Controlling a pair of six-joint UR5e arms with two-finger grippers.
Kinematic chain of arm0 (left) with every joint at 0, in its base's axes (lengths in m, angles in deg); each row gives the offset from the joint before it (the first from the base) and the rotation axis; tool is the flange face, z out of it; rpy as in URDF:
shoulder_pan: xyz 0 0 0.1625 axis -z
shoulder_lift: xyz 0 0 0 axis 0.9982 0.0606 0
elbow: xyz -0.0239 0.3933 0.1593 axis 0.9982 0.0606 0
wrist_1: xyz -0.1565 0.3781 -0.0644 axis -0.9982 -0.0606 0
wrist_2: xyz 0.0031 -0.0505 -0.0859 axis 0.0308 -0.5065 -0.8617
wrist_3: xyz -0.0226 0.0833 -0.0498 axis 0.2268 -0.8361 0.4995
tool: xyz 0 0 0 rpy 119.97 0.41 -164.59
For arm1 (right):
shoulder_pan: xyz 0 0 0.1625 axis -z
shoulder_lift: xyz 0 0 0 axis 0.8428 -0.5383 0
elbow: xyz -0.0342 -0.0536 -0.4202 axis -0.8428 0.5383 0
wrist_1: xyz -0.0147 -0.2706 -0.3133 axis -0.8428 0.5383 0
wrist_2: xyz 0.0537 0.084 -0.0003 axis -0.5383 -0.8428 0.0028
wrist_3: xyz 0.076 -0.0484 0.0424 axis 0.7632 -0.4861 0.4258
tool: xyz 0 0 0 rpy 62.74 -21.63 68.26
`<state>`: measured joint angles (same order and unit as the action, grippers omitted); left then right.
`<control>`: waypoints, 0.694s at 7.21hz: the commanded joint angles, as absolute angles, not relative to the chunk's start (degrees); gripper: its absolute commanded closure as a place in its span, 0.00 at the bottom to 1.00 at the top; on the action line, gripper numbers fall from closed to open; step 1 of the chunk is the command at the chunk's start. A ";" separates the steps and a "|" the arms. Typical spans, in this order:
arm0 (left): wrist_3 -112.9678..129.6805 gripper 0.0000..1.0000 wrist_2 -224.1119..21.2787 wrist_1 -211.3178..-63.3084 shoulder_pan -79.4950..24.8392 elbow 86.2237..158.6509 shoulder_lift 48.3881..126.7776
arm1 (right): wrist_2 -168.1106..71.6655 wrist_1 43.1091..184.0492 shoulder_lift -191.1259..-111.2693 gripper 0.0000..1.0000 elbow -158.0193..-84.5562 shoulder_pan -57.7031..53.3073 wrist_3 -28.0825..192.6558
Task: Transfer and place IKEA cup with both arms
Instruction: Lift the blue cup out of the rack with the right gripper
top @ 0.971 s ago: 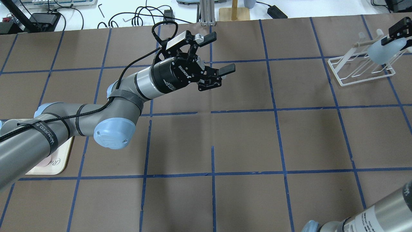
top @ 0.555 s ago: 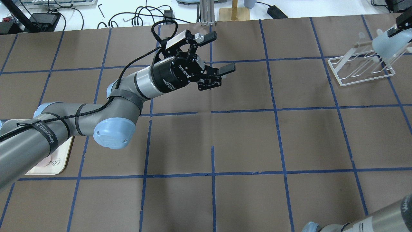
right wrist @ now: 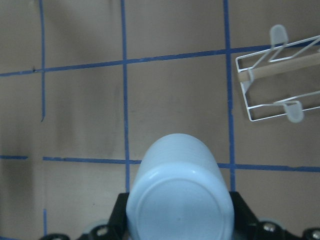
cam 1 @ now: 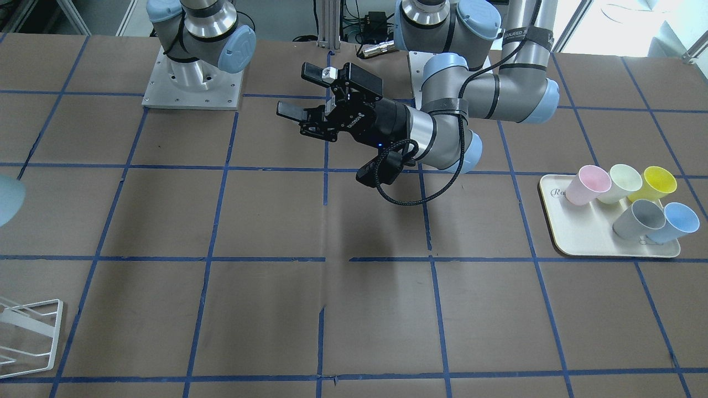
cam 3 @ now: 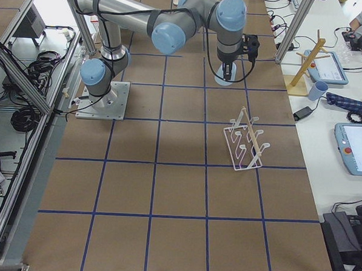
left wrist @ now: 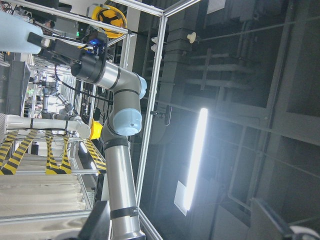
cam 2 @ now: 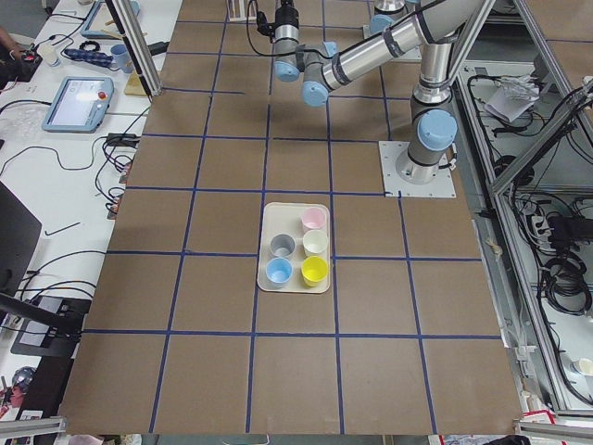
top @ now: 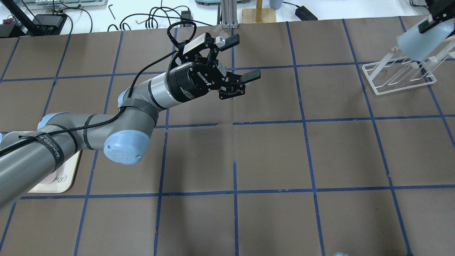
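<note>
Cup (right wrist: 176, 180) has drifted further from the white wire rack (top: 398, 77) over the last second, pinched in the right gripper (right wrist: 180, 222) above the table (top: 270, 153). Left gripper (top: 241, 58) hasn't budged, spread wide and empty over mid-table.

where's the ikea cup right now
In the overhead view the IKEA cup is at the far right edge, clamped in the right gripper and held in the air close to the white wire rack.
</note>
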<state>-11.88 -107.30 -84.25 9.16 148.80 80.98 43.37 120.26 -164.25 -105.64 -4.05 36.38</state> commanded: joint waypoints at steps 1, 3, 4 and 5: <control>-11.91 0.00 -107.31 -84.23 9.19 148.80 81.00 | 35.66 113.94 -167.42 0.83 -105.72 -10.48 36.25; -11.91 0.00 -107.31 -84.14 9.19 148.80 81.00 | 30.38 111.56 -169.36 0.84 -105.72 -17.76 36.25; -11.91 0.00 -107.31 -83.79 9.19 148.80 81.00 | 27.39 111.10 -169.02 0.84 -106.25 -19.80 36.17; -11.91 0.00 -107.31 -83.79 9.19 148.80 81.00 | 23.01 109.71 -169.28 0.85 -106.51 -20.78 36.17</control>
<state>-11.91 -107.30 -83.91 9.19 148.80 81.00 27.55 111.11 -169.06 -106.17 -18.88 36.19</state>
